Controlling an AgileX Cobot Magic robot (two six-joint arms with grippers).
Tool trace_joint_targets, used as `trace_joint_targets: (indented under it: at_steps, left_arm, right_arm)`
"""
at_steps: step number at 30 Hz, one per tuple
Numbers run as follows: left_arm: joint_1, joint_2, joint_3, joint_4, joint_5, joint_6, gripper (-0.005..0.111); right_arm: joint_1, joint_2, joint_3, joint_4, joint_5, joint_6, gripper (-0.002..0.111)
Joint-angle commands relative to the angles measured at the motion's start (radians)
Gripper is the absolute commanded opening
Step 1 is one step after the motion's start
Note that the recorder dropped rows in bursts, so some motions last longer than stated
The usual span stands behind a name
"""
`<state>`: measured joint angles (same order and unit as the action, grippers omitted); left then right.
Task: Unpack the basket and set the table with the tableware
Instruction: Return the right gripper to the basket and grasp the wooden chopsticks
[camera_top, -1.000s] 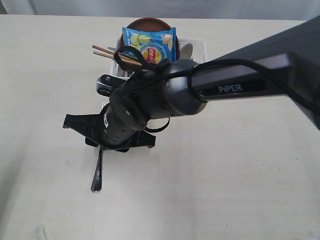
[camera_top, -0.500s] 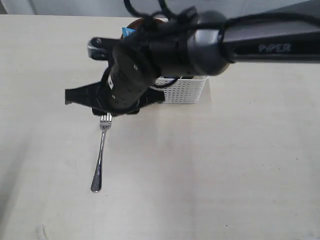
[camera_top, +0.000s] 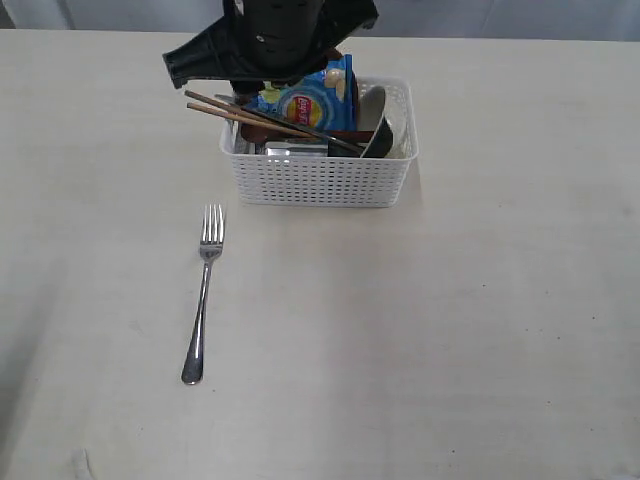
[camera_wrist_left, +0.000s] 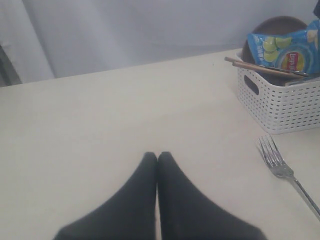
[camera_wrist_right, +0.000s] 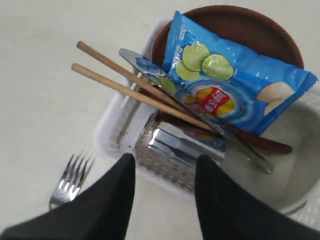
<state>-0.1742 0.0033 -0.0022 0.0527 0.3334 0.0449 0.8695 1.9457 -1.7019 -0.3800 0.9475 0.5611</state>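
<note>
My right gripper (camera_wrist_right: 165, 165) hangs spread and empty over the white perforated plastic basket (camera_top: 320, 182) — poised, I judge, for the long thin utensils lying on top. My left gripper (camera_wrist_left: 157, 159) is pinched closed on nothing, parked clear; the steel fork (camera_top: 203, 290) lies on the pale cream table (camera_top: 480, 330).

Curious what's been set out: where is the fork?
In the exterior view the fork lies flat on the table, apart from the basket, at its lower left, tines nearest it.
</note>
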Motion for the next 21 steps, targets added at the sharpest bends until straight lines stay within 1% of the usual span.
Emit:
trace_joint_targets:
  at_steps: [1, 4, 5, 6, 7, 9, 10, 12, 14, 15, 21]
  left_arm:
    - [0.002, -0.003, 0.002, -0.001, -0.004, 0.000, 0.000]
    - [0.002, -0.003, 0.002, -0.001, -0.004, 0.000, 0.000]
    - [0.002, -0.003, 0.002, -0.001, -0.004, 0.000, 0.000]
    - [0.002, -0.003, 0.002, -0.001, -0.004, 0.000, 0.000]
    - [0.002, -0.003, 0.002, -0.001, -0.004, 0.000, 0.000]
    - [0.002, -0.003, 0.002, -0.001, -0.004, 0.000, 0.000]
    - [0.002, -0.003, 0.002, -0.001, -0.004, 0.000, 0.000]
    - [0.002, -0.003, 0.002, -0.001, -0.004, 0.000, 0.000]
    - [0.002, -0.003, 0.002, -0.001, -0.004, 0.000, 0.000]
    - [0.002, -0.003, 0.002, -0.001, -0.004, 0.000, 0.000]
    - [0.002, -0.003, 0.002, -0.001, -0.004, 0.000, 0.000]
  right_arm:
    - [-0.048, 0.066, -0.018, 0.040, 0.008, -0.159, 0.038]
    - [-0.069, 0.107, -0.018, 0.076, -0.001, -0.251, 0.039]
    - [-0.075, 0.121, -0.018, 0.076, -0.006, -0.259, 0.041]
    - [-0.087, 0.142, -0.018, 0.076, -0.025, -0.266, 0.047]
    - [-0.089, 0.152, -0.018, 0.072, -0.040, -0.266, 0.050]
    - [-0.090, 0.181, -0.018, 0.019, -0.087, -0.266, 0.051]
    - [-0.090, 0.193, -0.018, -0.010, -0.094, -0.266, 0.051]
    - [-0.090, 0.213, -0.018, -0.105, -0.089, -0.256, 0.045]
    - [-0.090, 0.229, -0.018, -0.144, -0.086, -0.256, 0.037]
    - [-0.090, 0.236, -0.018, -0.148, -0.088, -0.256, 0.035]
    - [-0.090, 0.278, -0.018, -0.149, -0.101, -0.256, 0.035]
